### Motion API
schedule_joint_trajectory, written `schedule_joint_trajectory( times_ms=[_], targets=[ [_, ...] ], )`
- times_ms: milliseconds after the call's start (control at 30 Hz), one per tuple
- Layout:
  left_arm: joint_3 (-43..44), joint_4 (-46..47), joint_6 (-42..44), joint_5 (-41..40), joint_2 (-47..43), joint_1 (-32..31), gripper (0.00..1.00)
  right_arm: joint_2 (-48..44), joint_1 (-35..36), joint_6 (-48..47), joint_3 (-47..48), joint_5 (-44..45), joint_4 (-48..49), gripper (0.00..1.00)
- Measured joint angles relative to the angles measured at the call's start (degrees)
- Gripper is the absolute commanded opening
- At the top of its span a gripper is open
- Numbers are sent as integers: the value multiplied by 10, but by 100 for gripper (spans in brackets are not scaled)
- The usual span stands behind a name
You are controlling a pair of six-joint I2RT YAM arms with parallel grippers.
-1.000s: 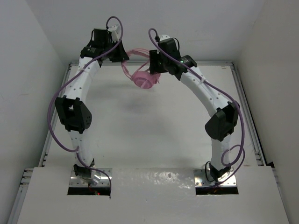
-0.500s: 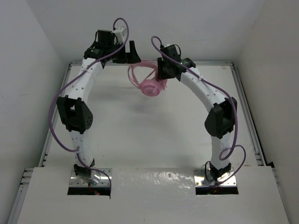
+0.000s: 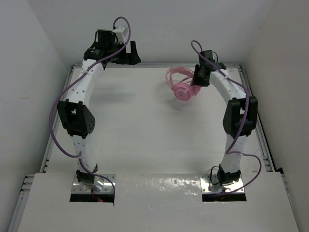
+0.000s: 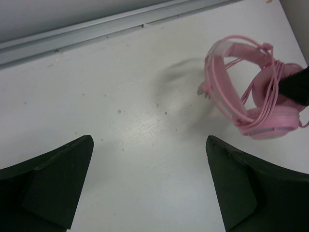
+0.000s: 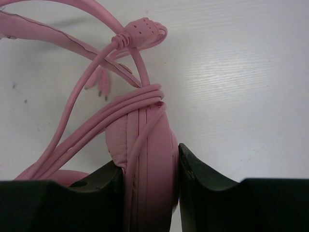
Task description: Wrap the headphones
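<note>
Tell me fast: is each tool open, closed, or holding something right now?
The left tool is open, holding nothing.
The right tool is closed on the pink over-ear headphones, clamped at the ear cups.

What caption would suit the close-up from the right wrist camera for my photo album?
Right hand pinching the pink headphones, their thin cord looped around them, white table behind.

No legible text — no labels.
</note>
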Motion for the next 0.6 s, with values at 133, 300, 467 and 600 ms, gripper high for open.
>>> schedule_joint_trajectory(
  times_ms=[133,300,467,600],
  targets=[
    [-17,-5,0,0,0,0,100,5,-33,2,-10,-11,36,0],
    [-25,-7,0,1,0,0,100,63,-47,7,44,-3,75,0],
    [-31,-7,0,-1,-1,1,100,139,-56,15,79,10,99,0],
    [-33,-7,2,-5,-2,1,100,165,-80,25,84,13,108,0]
  ],
)
